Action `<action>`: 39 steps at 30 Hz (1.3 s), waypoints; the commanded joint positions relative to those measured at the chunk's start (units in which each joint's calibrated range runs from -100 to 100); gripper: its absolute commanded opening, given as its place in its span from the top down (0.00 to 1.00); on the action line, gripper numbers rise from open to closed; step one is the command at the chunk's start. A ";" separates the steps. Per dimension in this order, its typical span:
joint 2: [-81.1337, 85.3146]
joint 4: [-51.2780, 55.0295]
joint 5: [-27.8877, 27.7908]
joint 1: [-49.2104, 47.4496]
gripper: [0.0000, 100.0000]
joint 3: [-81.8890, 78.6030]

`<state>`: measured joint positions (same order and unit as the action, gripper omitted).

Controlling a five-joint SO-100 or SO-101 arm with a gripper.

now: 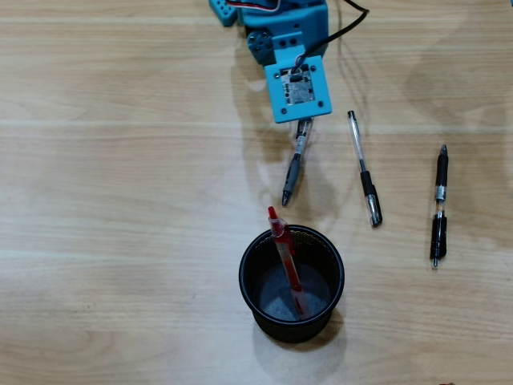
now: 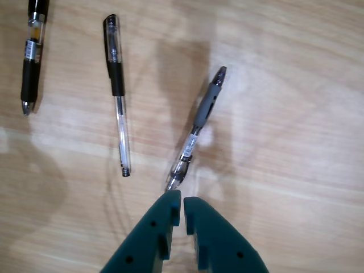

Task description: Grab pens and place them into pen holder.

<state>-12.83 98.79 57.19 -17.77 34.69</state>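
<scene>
The black mesh pen holder [image 1: 243, 281] stands at the lower middle of the overhead view. A red and clear pen [image 1: 286, 261] leans inside it, its top over the far rim. A grey and black pen [image 1: 292, 170] [image 2: 199, 122] lies on the table just above the holder. My gripper [image 2: 182, 196] is shut, with only a thin slit between its teal fingers [image 2: 213, 239] and nothing in it. Its tips sit right at that pen's clear back end. In the overhead view the blue wrist block [image 1: 298, 90] hides the fingers and the pen's upper end.
A clear pen with a black cap [image 1: 365, 170] [image 2: 118, 91] and an all-black pen [image 1: 439, 204] [image 2: 31, 54] lie to the right on the wooden table [image 1: 120, 200] in the overhead view. A black cable [image 1: 353, 20] runs from the arm.
</scene>
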 commanded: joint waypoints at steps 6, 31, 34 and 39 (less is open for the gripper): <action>2.60 0.21 4.12 -2.85 0.98 -6.91; 2.60 -40.25 4.90 -3.40 0.84 -43.38; 2.51 -40.25 4.90 -3.22 0.84 -43.38; 1.32 -40.25 4.90 -2.21 0.84 -43.38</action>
<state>-12.83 59.17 61.77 -21.01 -8.96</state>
